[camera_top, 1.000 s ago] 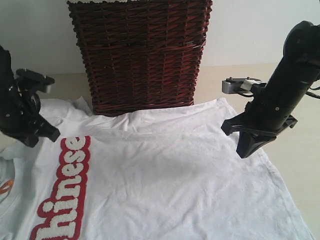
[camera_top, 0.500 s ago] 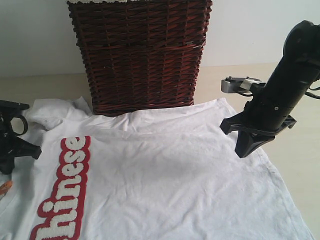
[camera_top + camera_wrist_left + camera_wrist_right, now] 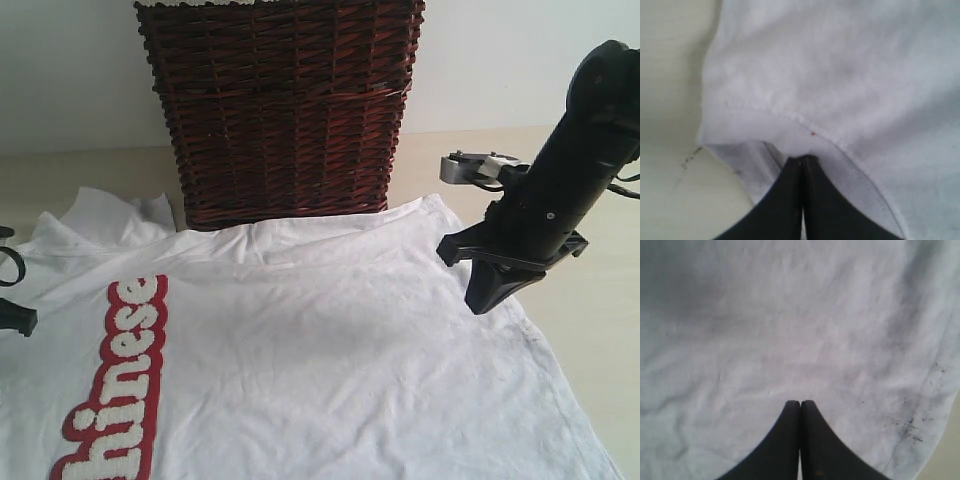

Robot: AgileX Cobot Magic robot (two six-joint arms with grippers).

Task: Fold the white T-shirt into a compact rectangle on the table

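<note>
The white T-shirt (image 3: 330, 350) lies spread over the table (image 3: 600, 290), its red-outlined word strip (image 3: 125, 370) at the lower left. My left gripper (image 3: 14, 318) shows only partly at the left edge. In the left wrist view it (image 3: 802, 160) is shut, with a fold of the shirt (image 3: 840, 75) bunched at its tips beside a stitched hem. My right gripper (image 3: 480, 303) points down at the shirt's right part, near the side hem. In the right wrist view its jaws (image 3: 800, 404) are shut over flat cloth (image 3: 790, 330) with nothing between them. The orange tag is out of view.
A dark wicker basket (image 3: 280, 110) stands at the back middle, touching the shirt's far edge. Bare tabletop (image 3: 590, 200) shows right of the shirt and beside the hem (image 3: 670, 75). The shirt's right hem carries dark specks (image 3: 912, 422).
My left gripper has moved left and down to the frame's edge, and the shirt has slid left with it. The orange tag has left the view. The right gripper edged slightly left.
</note>
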